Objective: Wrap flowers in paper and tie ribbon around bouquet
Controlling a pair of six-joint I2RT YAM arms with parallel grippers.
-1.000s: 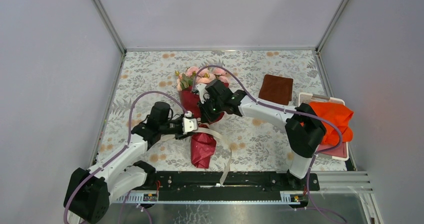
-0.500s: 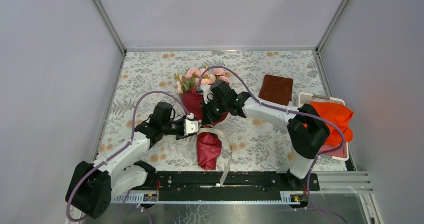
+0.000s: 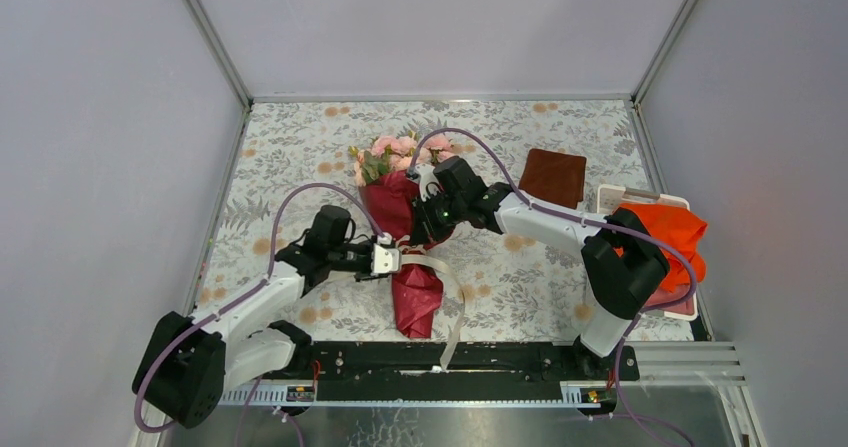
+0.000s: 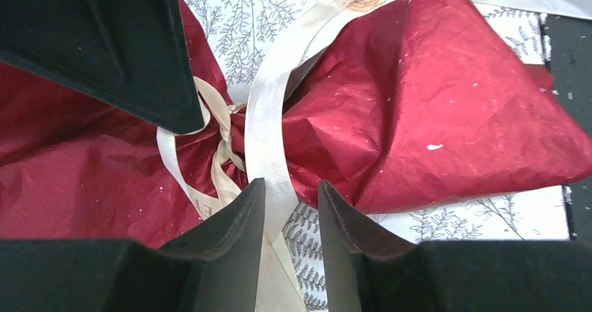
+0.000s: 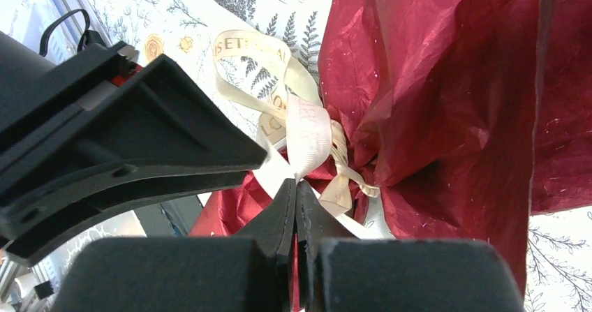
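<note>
The bouquet (image 3: 398, 207) lies mid-table: pink flowers (image 3: 400, 152) at the far end, crimson paper (image 4: 433, 88) pinched at a waist and flaring into a tail (image 3: 415, 292). The cream ribbon (image 4: 269, 116) is knotted round that waist, and one long end trails toward the front rail (image 3: 452, 312). My right gripper (image 5: 296, 183) is shut on a ribbon loop (image 5: 307, 130) just above the knot. From the left, my left gripper (image 4: 292, 186) stands open at the waist, with a ribbon strand running between its fingers against the left one.
A brown folded square (image 3: 552, 177) lies at the back right. An orange-red cloth (image 3: 665, 237) is heaped on a white tray (image 3: 612, 199) at the right edge. A black rail (image 3: 520, 362) runs along the front, and grey walls close in three sides.
My left gripper has barely moved at the bouquet's waist and its jaws have narrowed a little. The right gripper and the bouquet have shifted slightly to the right.
</note>
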